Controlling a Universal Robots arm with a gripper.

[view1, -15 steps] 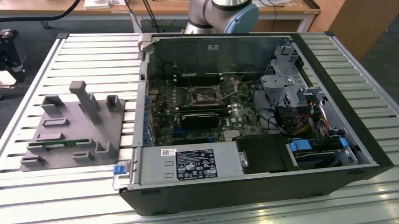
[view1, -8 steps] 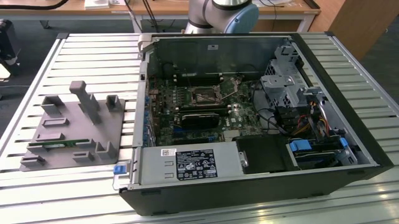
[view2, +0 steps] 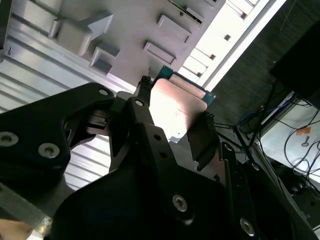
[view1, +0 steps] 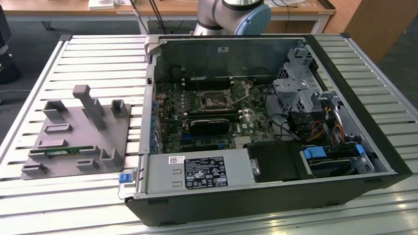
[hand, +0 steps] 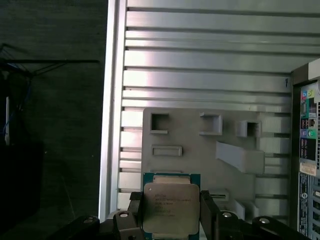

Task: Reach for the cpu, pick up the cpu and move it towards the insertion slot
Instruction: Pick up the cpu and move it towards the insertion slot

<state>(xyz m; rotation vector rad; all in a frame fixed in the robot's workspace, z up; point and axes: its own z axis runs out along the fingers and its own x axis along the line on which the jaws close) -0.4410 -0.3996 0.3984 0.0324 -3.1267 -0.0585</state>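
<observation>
This looks like a robotics lab. A robot arm stands at the far edge of a slatted aluminium table, which carries an opened desktop computer case and a grey moulded parts fixture. Wooden desks stand behind, and loose cables lie on the floor past the table's edge.

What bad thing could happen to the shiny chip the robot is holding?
The end effector pinches the cpu by its edges, so it might slip and fall onto the grey tray. The insertion slot sits inside the case with parts crowded around, so the chip could bump them.
</observation>
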